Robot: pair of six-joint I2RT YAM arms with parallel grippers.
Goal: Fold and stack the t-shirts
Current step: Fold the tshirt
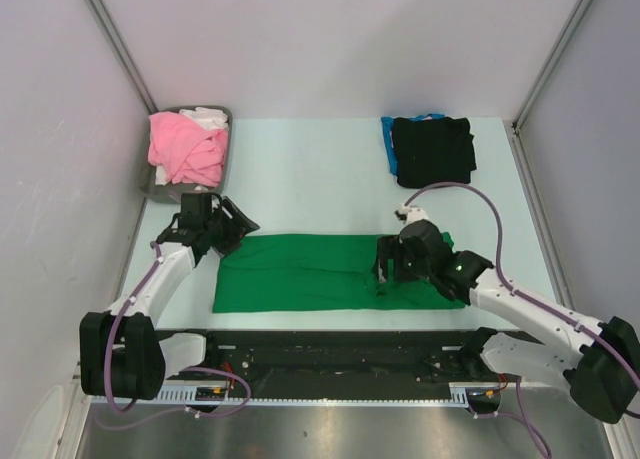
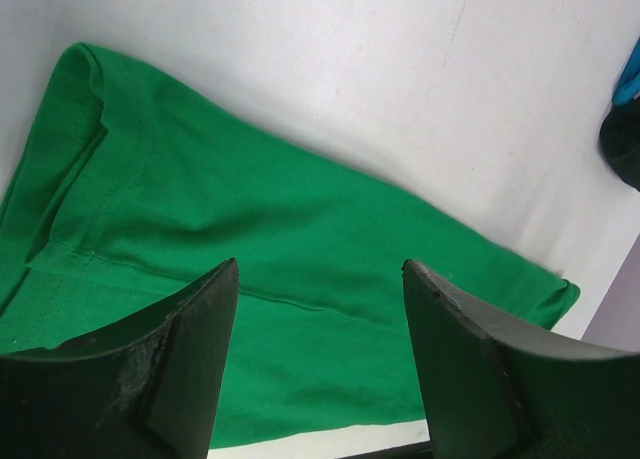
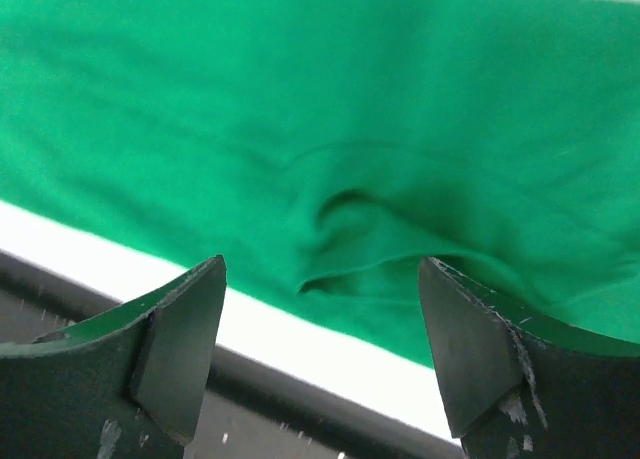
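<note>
A bright green t-shirt lies folded into a long band across the near middle of the table. It fills about half of the left wrist view and most of the right wrist view, where a raised crease shows. My left gripper is open and empty at the shirt's left end. My right gripper is open and empty over the shirt's right part. A folded black t-shirt lies on a blue one at the back right. Pink and white t-shirts lie crumpled in the tray.
A dark grey tray stands at the back left against the wall. White walls enclose the table on three sides. A black rail runs along the near edge between the arm bases.
</note>
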